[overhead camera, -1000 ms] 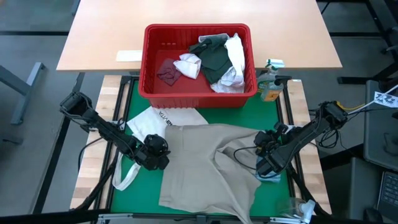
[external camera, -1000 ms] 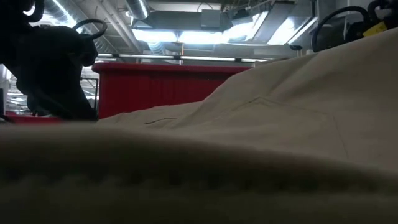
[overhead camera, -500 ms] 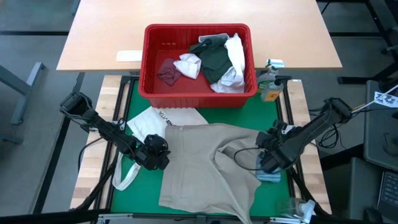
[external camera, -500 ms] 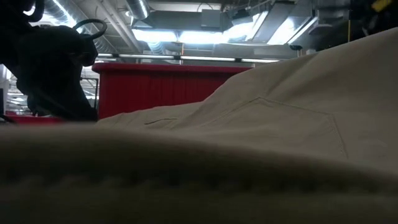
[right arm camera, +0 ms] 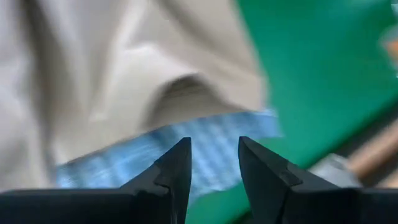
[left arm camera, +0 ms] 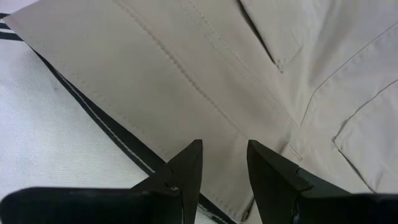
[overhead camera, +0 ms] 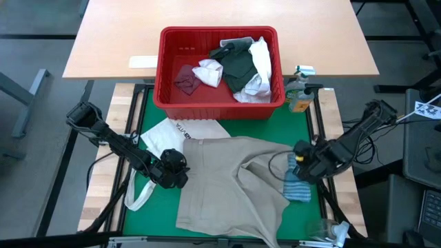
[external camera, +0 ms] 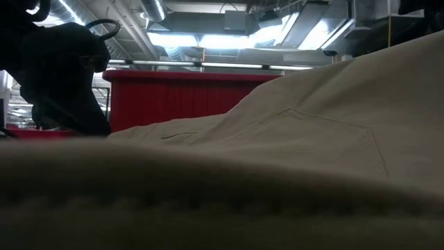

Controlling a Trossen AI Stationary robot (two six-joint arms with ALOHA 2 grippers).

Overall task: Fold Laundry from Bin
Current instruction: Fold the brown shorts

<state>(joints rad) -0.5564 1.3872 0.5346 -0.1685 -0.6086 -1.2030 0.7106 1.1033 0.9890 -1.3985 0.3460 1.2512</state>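
Half the blue-striped cloth [overhead camera: 298,187] hides under tan shirt [overhead camera: 227,186].

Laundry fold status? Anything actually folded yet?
Nothing folded yet. Out of the bin: the tan shirt, spread crumpled on the mat, and a blue-striped cloth beside it. In hand: nothing; the left gripper is open over the shirt's edge, the right gripper open above the striped cloth. Left: folding both, plus the garments in the bin.

Matt tan cloth shirt [overhead camera: 227,182]; glossy red plastic bin [overhead camera: 165,69]; wood table [overhead camera: 110,34].
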